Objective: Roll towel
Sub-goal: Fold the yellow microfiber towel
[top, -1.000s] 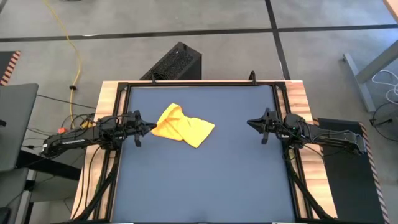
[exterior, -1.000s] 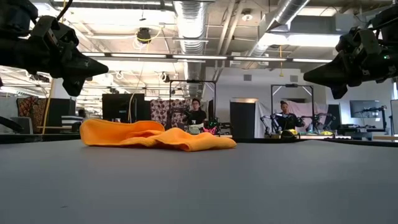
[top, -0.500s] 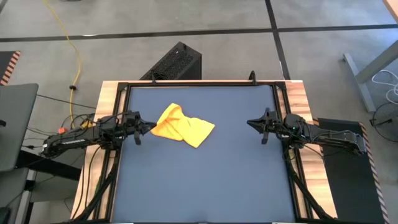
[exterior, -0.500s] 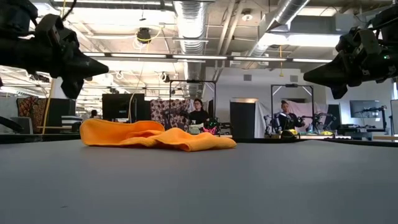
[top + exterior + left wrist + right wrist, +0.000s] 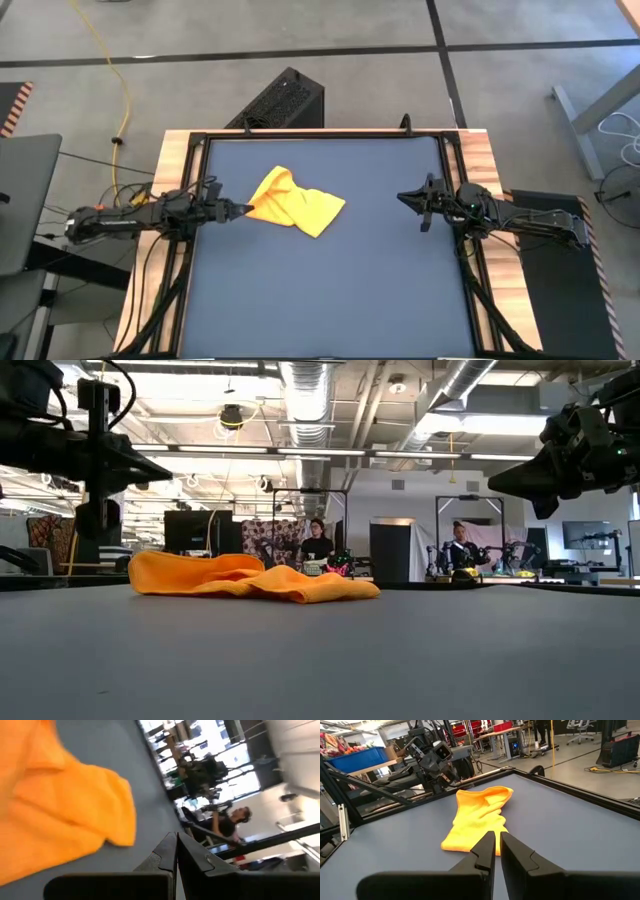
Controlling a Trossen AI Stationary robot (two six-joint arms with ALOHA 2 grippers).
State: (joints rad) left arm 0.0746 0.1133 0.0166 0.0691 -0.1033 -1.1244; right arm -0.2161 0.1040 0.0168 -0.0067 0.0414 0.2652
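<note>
Nearby, crumpled towel (image 5: 294, 202) just beside clenched left hand (image 5: 243, 209); right hand (image 5: 403, 197) slightly open, well apart.

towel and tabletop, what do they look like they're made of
The towel: soft woven or knit cloth, probably cotton or microfibre, matte yellow-orange; it slumps in loose folds and rumples. The tabletop: a smooth, flat dark blue sheet, perhaps a mat or laminate, with a dull finish and only faint sheen in the low view. The wooden-looking border shows pale grain.

Left pincer (image 5: 244, 209) apparently closed, rolled sideways; right pincer (image 5: 403, 197) slightly open, hovering.
</note>
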